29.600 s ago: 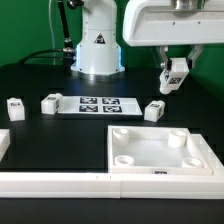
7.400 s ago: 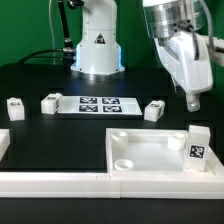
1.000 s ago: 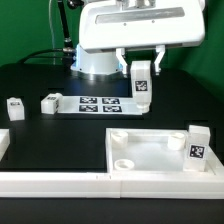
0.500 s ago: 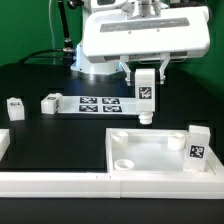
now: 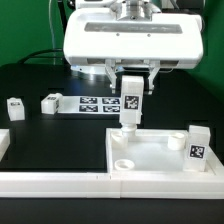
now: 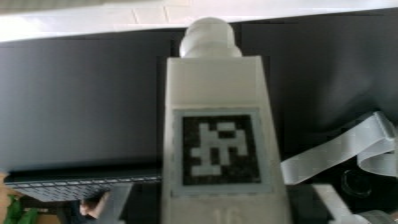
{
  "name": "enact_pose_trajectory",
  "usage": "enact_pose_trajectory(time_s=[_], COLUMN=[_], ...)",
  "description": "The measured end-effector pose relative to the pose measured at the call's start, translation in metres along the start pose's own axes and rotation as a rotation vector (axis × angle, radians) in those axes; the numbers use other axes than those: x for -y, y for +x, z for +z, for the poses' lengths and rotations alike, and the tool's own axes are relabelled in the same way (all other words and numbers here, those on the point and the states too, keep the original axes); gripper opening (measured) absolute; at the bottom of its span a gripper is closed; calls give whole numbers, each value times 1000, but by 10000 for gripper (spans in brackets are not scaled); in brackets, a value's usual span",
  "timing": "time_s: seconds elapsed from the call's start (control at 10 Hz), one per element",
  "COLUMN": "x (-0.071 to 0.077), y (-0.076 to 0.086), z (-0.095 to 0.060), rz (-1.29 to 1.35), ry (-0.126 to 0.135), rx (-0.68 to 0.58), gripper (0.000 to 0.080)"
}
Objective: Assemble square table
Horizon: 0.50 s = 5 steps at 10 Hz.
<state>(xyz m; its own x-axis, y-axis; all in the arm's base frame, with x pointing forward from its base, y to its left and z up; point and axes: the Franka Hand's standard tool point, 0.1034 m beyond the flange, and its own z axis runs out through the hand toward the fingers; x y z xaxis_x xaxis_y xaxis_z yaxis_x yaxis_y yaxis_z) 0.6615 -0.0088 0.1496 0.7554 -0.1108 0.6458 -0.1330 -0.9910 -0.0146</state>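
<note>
The white square tabletop (image 5: 160, 160) lies upside down at the front, right of centre in the exterior view, rim up with round corner sockets. One white tagged leg (image 5: 198, 148) stands upright in its near right corner. My gripper (image 5: 131, 82) is shut on a second white leg (image 5: 130, 104), held upright with its tip just above the tabletop's far left corner socket (image 5: 122, 134). In the wrist view this leg (image 6: 217, 140) fills the middle, tag facing the camera. Two loose legs lie on the table at the exterior view's left, one (image 5: 15, 109) and another (image 5: 50, 102).
The marker board (image 5: 100, 104) lies flat behind the tabletop. The robot base (image 5: 95, 55) stands at the back. A long white border rail (image 5: 60, 183) runs along the front edge, with another piece (image 5: 4, 145) at the exterior view's left.
My gripper has moved with the leg toward the exterior view's left and front, from above the table's back right area to just over the tabletop's far left corner.
</note>
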Motion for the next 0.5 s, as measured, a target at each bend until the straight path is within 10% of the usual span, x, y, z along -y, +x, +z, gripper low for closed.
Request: enact_pose_trajectory(time_s=[0.5], x=[-9], y=[0], z=[10], rz=[6], ry=[-4], rx=[37], gripper=[290])
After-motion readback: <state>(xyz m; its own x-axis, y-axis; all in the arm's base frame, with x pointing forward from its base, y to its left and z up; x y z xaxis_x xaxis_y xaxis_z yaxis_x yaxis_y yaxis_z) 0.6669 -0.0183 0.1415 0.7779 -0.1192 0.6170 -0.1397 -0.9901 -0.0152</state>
